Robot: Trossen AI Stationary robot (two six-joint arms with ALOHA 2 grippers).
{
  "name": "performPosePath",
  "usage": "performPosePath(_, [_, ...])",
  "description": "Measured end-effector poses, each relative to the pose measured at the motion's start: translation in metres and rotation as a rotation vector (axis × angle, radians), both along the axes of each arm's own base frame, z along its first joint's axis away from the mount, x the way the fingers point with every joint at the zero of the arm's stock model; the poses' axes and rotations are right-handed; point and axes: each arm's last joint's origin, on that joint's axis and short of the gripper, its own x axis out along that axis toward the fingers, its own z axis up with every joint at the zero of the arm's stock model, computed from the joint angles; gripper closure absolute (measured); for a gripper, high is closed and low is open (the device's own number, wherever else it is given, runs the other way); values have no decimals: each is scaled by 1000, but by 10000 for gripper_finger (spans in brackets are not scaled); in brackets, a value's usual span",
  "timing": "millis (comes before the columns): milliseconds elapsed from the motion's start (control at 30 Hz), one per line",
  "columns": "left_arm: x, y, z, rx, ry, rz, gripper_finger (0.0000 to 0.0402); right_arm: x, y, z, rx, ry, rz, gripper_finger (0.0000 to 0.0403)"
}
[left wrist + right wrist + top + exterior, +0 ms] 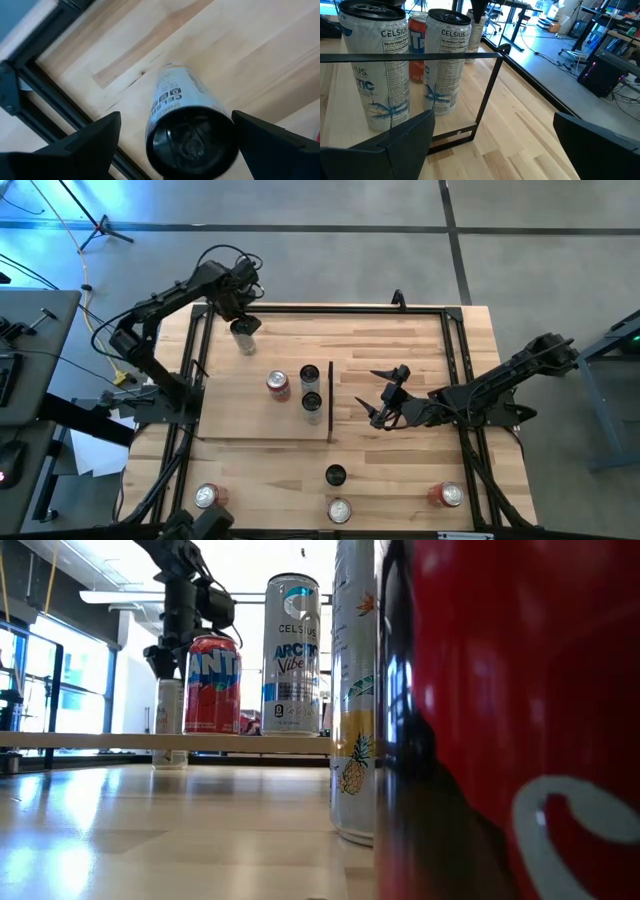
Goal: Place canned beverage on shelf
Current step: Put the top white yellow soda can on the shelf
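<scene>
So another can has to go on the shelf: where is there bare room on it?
The shelf is bare across its near-left part, between the red can and the left edge. Its right side, by the dark strip, is crowded with two Celsius cans. The left end effector hangs open over a can at the far-left corner.

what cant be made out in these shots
- Low view: a close red can fills the right side and hides the table behind it.
- Left wrist view: the slim can between the open left gripper fingers is seen top-down; its label is mostly unreadable.
- High view: the front-row cans' labels are too small.
</scene>
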Motion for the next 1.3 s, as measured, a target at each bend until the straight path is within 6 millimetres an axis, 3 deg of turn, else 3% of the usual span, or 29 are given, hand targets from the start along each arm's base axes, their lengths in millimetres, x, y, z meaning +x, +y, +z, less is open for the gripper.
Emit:
performPosePath(300, [1,5,-9,-29,19,19,59,0,0,0,0,0,0,9])
performPosePath(733, [-3,1,-8,-69,65,45,164,0,0,0,0,0,0,9])
performPosePath(933, [-5,-2,-5,-75,66,61,183,0,0,0,0,0,0,9])
performPosePath(1133, [-13,-15,20,-79,-6,72,185,0,0,0,0,0,0,9])
performPosePath(1300, [-27,-44,48,-81,-55,121,186,0,0,0,0,1,0,9])
